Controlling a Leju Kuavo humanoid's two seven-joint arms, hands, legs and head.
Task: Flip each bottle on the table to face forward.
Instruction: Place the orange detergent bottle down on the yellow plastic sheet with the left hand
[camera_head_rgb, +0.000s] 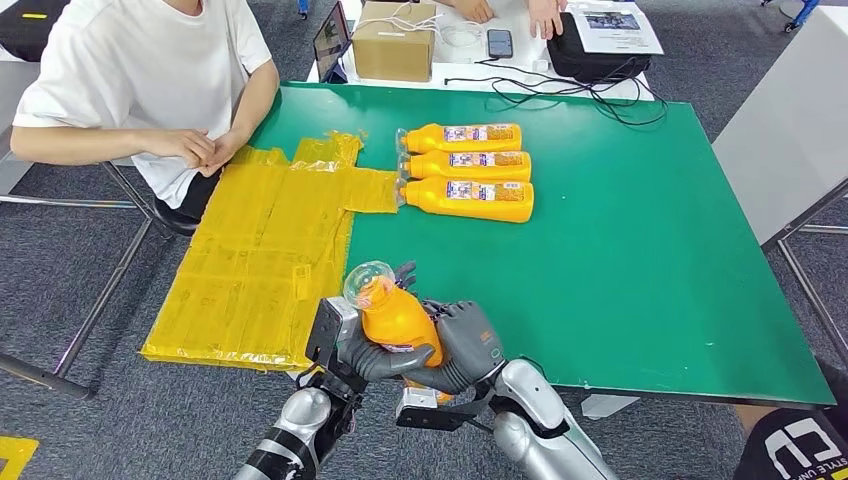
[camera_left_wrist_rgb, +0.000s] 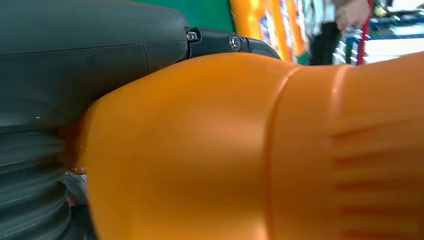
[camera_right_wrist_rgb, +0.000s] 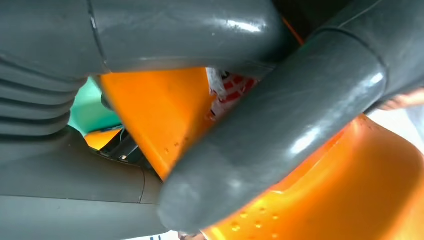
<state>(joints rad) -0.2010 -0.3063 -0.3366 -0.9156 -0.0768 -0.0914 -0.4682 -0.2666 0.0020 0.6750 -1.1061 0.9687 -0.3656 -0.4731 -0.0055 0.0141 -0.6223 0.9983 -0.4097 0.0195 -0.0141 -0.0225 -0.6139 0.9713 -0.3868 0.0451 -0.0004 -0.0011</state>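
Both my hands grip one orange bottle (camera_head_rgb: 393, 318) with a clear cap, held up near the table's front edge with its cap toward the camera. My left hand (camera_head_rgb: 352, 345) wraps its lower left side and my right hand (camera_head_rgb: 466, 345) its right side. Close up, the orange bottle (camera_left_wrist_rgb: 260, 150) lies against my left hand (camera_left_wrist_rgb: 75, 70). A thick thumb of my left hand (camera_right_wrist_rgb: 270, 135) crosses the orange bottle (camera_right_wrist_rgb: 160, 110), whose label edge peeks out. Three more orange bottles (camera_head_rgb: 462, 138) (camera_head_rgb: 465, 165) (camera_head_rgb: 468, 198) lie side by side on the green table (camera_head_rgb: 640, 250), labels up, caps pointing left.
A yellow taped sheet (camera_head_rgb: 262, 250) covers the table's left part. A person in a white shirt (camera_head_rgb: 140, 90) sits at the far left corner, hands resting by the sheet. A cardboard box (camera_head_rgb: 394, 40), phone, cables and a black bag (camera_head_rgb: 598, 50) lie beyond the far edge.
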